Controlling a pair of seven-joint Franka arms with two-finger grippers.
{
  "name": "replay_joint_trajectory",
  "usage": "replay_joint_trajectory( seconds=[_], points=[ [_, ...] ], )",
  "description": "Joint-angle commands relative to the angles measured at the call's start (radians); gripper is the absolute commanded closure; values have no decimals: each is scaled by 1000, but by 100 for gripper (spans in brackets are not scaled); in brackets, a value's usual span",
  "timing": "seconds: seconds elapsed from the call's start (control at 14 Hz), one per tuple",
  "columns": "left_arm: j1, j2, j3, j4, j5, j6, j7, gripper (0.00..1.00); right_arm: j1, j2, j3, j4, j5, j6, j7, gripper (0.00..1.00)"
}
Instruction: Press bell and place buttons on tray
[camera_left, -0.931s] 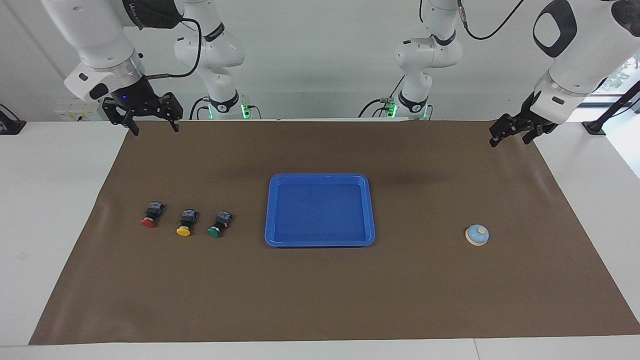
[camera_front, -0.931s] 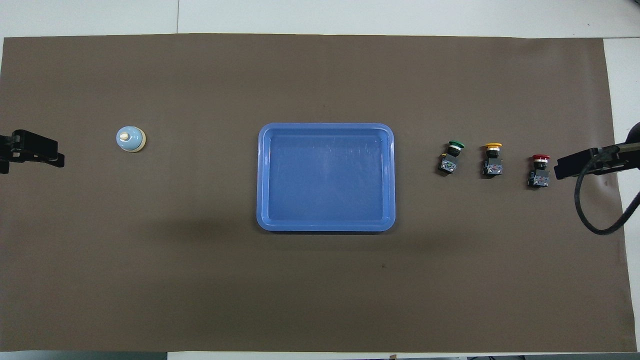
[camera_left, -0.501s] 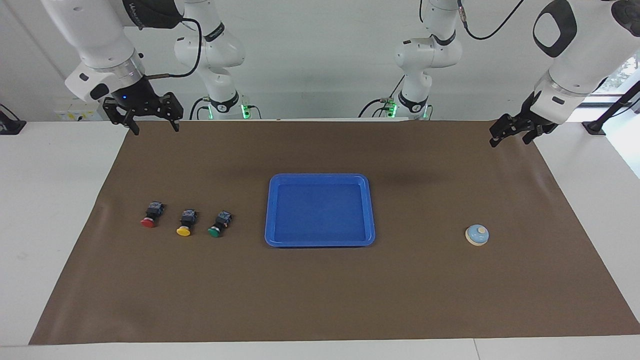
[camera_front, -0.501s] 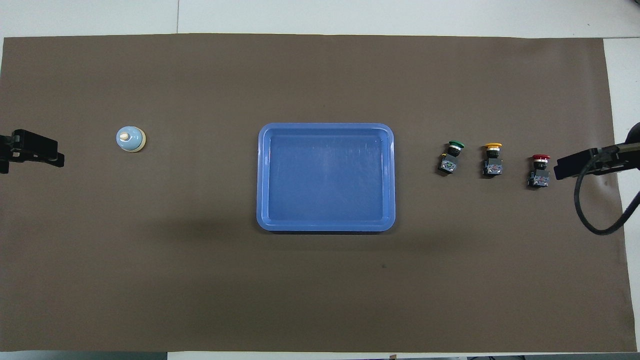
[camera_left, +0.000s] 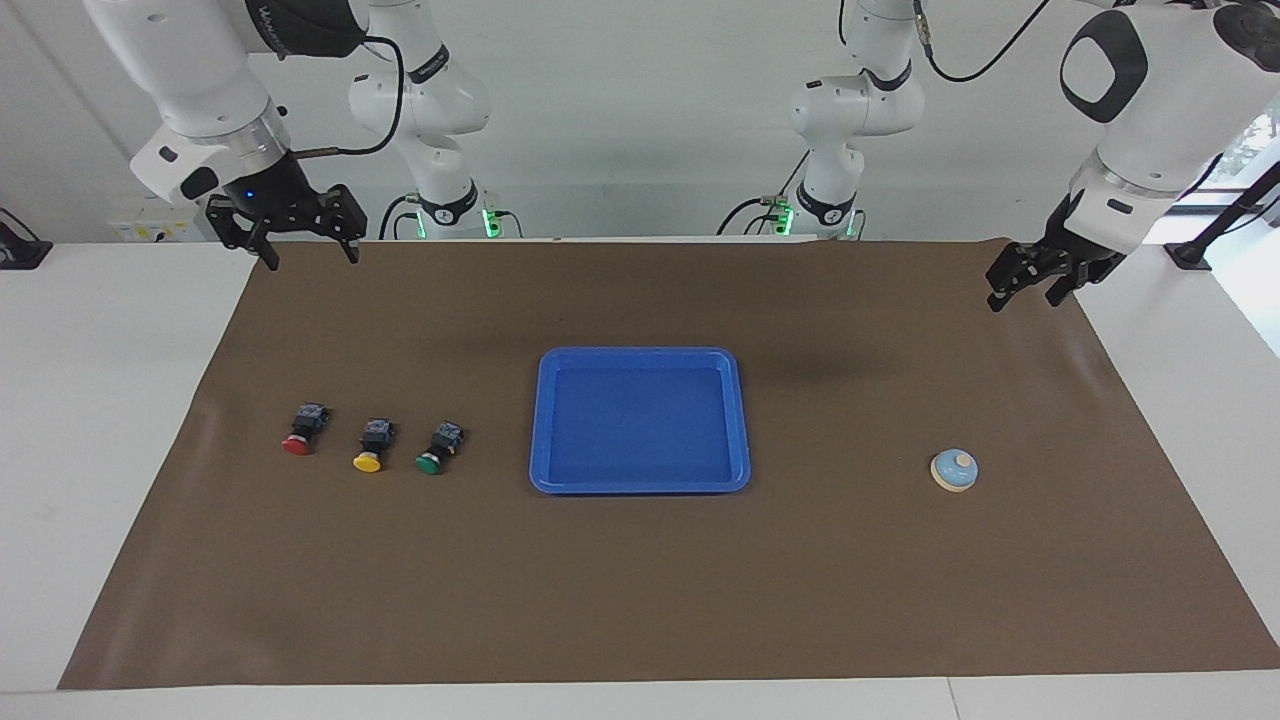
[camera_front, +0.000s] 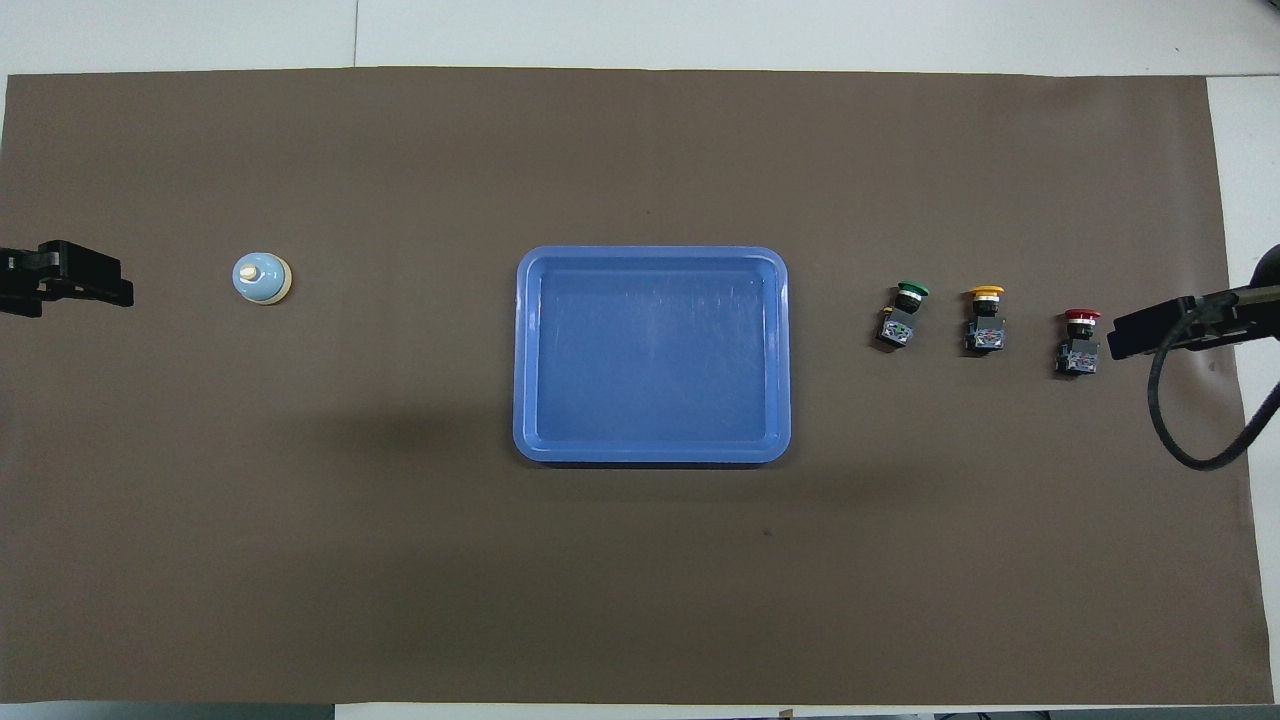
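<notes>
Blue tray (camera_left: 639, 357) bare, bell (camera_left: 954, 470) unpressed toward left gripper (camera_left: 1022, 284), spread unclear; right gripper (camera_left: 309, 254) wide; next, pressing bell's knob.

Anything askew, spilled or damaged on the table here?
Nothing stands out. The three buttons lie on their sides in a row, the tray sits square and holds nothing, and the bell stands upright.
</notes>
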Motion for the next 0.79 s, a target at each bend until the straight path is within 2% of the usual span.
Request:
replay_joint_trajectory(
  seconds=[0.0,0.21,0.43,0.72],
  points=[
    [3,-50,3,-98,-9,69,10,100,-10,-7,8,-3,0,-12,-12,0],
    [9,-22,3,-117,-9,150,4,100,-10,-7,8,-3,0,-11,-12,0],
    [9,118,3,-80,-10,262,2,100,-11,-7,8,-1,0,-11,-12,0],
    [-5,270,5,-63,-12,400,1,100,-11,-7,8,-1,1,-11,-12,0]
  ],
)
